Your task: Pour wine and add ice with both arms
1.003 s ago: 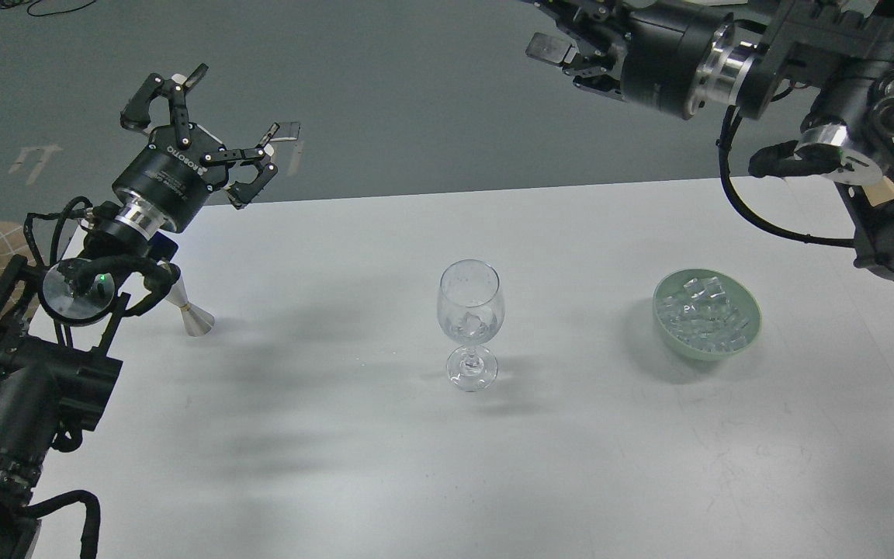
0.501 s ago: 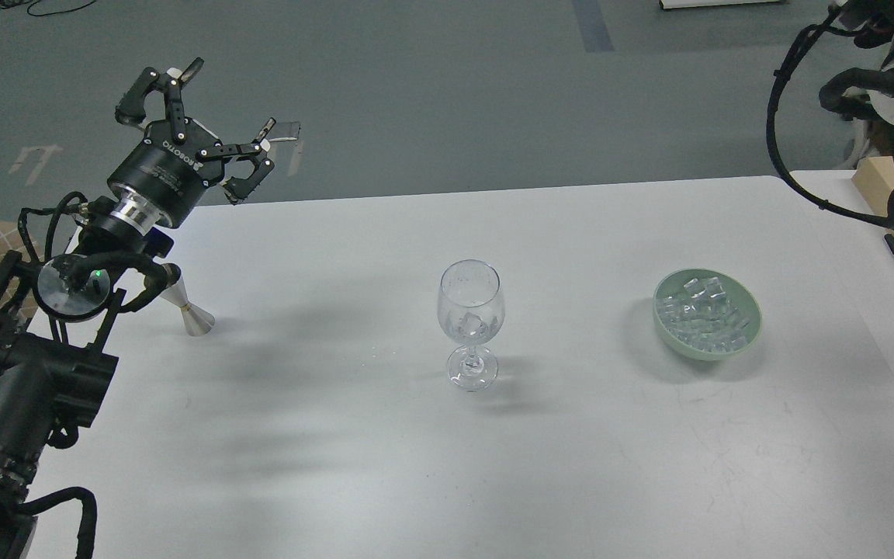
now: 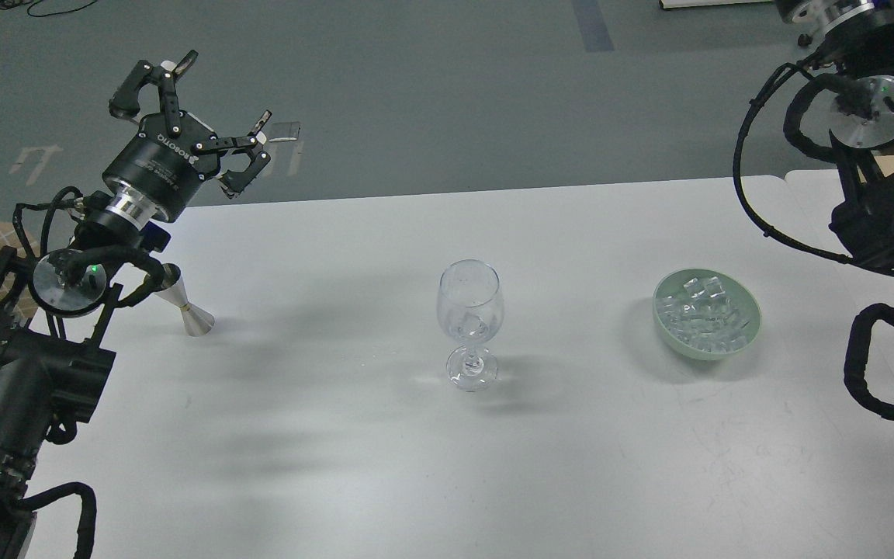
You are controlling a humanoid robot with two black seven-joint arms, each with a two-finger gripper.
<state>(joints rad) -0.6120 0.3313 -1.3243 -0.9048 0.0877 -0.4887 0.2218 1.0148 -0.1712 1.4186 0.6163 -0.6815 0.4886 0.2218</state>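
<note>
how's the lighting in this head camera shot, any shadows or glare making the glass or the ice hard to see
Head view: light is even and soft; faint broad arm shadows lie across the white table. The wine glass is sharp, with small highlights and a short shadow to its right. The ice in the green bowl blends together, so single cubes are hard to separate.

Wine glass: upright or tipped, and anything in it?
Upright: the wine glass stands on its base on the table, with ice in its bowl; no wine shows.

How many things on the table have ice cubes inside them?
2. The wine glass in the middle of the table holds a few ice cubes. The green bowl to its right holds a heap of them. Some cubes may lie hidden under others.
</note>
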